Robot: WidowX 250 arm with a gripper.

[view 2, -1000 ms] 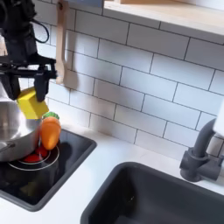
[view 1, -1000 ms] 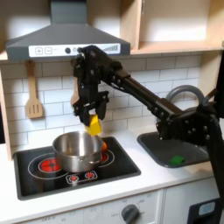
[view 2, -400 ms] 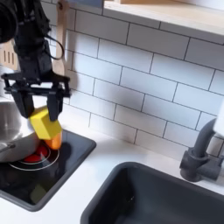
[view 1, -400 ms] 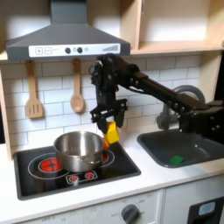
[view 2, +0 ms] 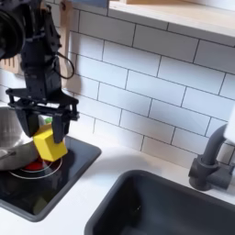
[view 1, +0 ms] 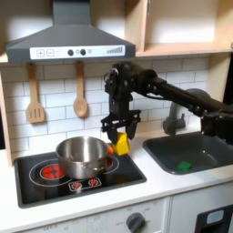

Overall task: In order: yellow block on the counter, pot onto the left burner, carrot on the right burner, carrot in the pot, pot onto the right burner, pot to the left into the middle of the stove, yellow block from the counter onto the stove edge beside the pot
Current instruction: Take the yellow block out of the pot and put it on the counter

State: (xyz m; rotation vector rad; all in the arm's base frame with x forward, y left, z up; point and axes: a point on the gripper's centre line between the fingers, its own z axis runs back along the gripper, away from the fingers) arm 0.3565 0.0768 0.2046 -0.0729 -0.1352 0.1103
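gripping yellow block point(view 2: 50, 144), gripper point(view 2: 46, 138) beside pot point(view 1: 81, 156)

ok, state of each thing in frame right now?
hand: shut on block, raised over stove's right edge in the first exterior view
block: gripped, in the air, out of pot
pot: upright on stove, partly over a burner
stove: burner rings red
carrot: behind block beside pot, mostly hidden
counter: bare beside stove
sink: no water seen
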